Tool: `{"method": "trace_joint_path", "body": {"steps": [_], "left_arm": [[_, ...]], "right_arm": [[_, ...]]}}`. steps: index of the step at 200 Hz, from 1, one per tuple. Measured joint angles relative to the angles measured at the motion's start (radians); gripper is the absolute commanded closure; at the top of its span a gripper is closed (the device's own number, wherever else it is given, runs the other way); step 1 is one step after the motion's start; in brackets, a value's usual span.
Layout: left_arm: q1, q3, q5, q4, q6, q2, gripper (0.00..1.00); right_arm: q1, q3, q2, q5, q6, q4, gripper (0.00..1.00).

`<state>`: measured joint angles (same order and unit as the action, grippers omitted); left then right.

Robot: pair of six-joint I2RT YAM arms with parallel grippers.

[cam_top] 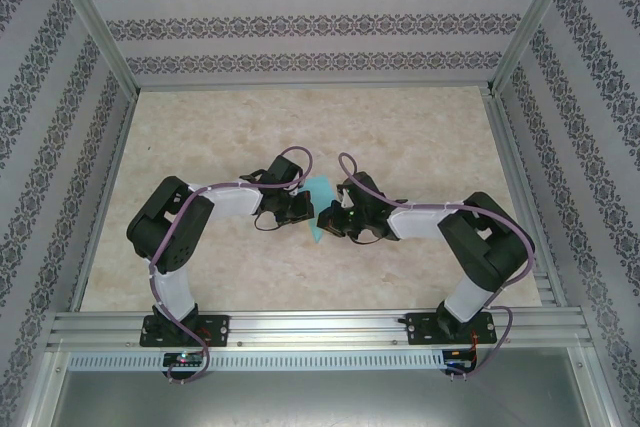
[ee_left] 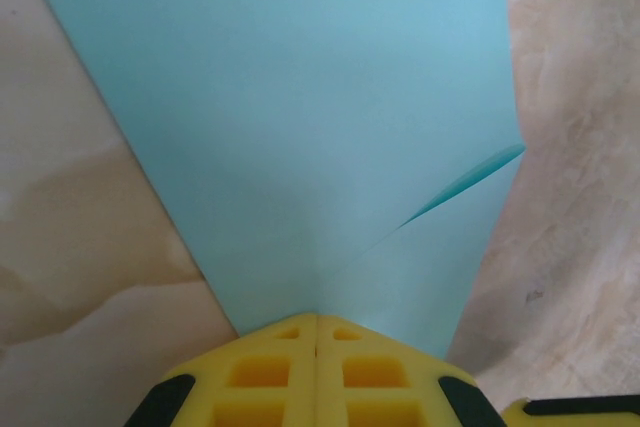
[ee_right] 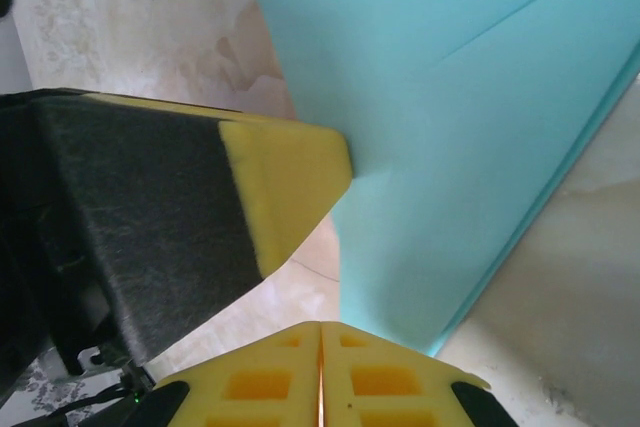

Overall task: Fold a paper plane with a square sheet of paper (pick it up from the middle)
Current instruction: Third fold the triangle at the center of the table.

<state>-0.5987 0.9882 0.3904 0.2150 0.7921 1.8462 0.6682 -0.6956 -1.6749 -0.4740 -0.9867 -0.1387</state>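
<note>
The square sheet of paper (cam_top: 320,209) is turquoise and folded into a narrow, tapering paper plane shape with a centre crease. It lies mid-table between both grippers. My left gripper (ee_left: 318,319) is shut on its narrow end, and the paper (ee_left: 300,97) fans out from the jaw seam, one flap lifting at the right. My right gripper (ee_right: 321,327) is shut, and the paper (ee_right: 450,97) runs under its right finger, beside the seam. In the right wrist view the left gripper's yellow pad (ee_right: 285,177) touches the paper's edge. From above, the left gripper (cam_top: 305,209) and the right gripper (cam_top: 328,219) nearly meet.
The beige marble-patterned tabletop (cam_top: 420,137) stretches all round the grippers. Patterned walls and aluminium frame posts (cam_top: 100,37) bound it at the sides and back. Purple cables loop over both wrists.
</note>
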Motion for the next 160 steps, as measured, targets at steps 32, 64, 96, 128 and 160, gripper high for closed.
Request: {"method": "trace_joint_path", "body": {"steps": [32,64,96,128,160], "left_arm": [[0.0,-0.005,0.0,-0.006,0.0,-0.002,1.0],[0.0,-0.009,0.0,-0.012,0.0,-0.003,1.0],[0.0,-0.01,0.0,-0.014,0.0,-0.004,1.0],[0.0,-0.01,0.0,-0.014,0.0,-0.004,1.0],[0.0,-0.01,-0.001,-0.014,0.0,-0.004,1.0]], "right_arm": [[0.016,0.0,-0.032,-0.008,-0.011,-0.015,0.91],[0.024,0.0,-0.057,-0.016,-0.011,-0.03,0.91],[0.024,0.0,-0.071,-0.019,-0.011,-0.045,0.91],[0.024,0.0,-0.08,-0.019,-0.011,-0.054,0.91],[0.024,0.0,-0.085,-0.018,-0.01,-0.053,0.91]]}}
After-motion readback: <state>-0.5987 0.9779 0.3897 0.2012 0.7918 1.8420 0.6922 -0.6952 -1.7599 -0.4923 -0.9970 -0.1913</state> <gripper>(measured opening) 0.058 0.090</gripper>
